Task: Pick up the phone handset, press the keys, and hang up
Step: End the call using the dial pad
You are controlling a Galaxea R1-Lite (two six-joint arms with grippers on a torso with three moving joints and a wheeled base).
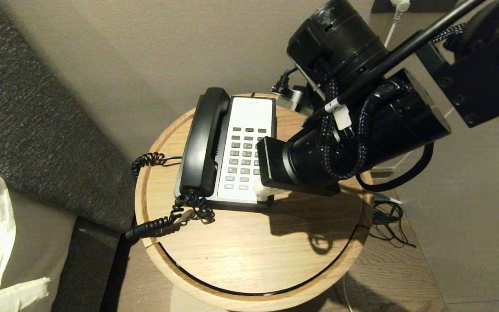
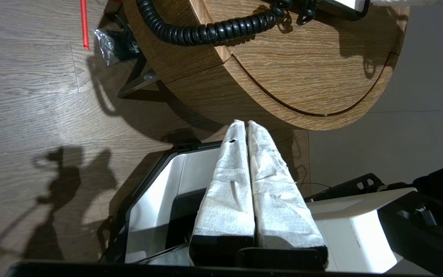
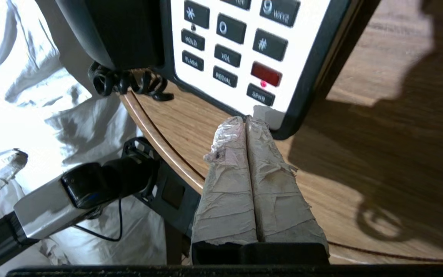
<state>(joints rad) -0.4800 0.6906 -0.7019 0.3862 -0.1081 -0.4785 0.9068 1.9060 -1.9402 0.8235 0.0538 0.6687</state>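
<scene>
The keys (image 3: 225, 29) carry white print: "*", "0", "#" and part of a "9" with small letters beside it, then "HOLD", "FLASH", "VOL", "REDIAL" and "SPKR". One reddish key (image 3: 266, 73) bears no lettering, with a small red dot just under it.

The right tool (image 3: 247, 122) has its two tape-wrapped fingers (image 3: 227, 181) pressed together, holding nothing. Its tips sit at the near corner of the white faceplate (image 3: 310, 34), just below the "SPKR" key; whether they touch the phone's edge or hang just above it I cannot say for sure. The key grid lies directly ahead of the tips. The phone handset (image 1: 204, 141) rests in its cradle on the phone's far side from this tool, beyond the keys, well apart from the fingers, its coiled cord (image 1: 169, 216) trailing over the round wooden desk (image 1: 249, 255).

The left tool (image 2: 243, 124) is held up away from the desk's rim, on the bed side, its wrapped fingers closed on each other and empty.
</scene>
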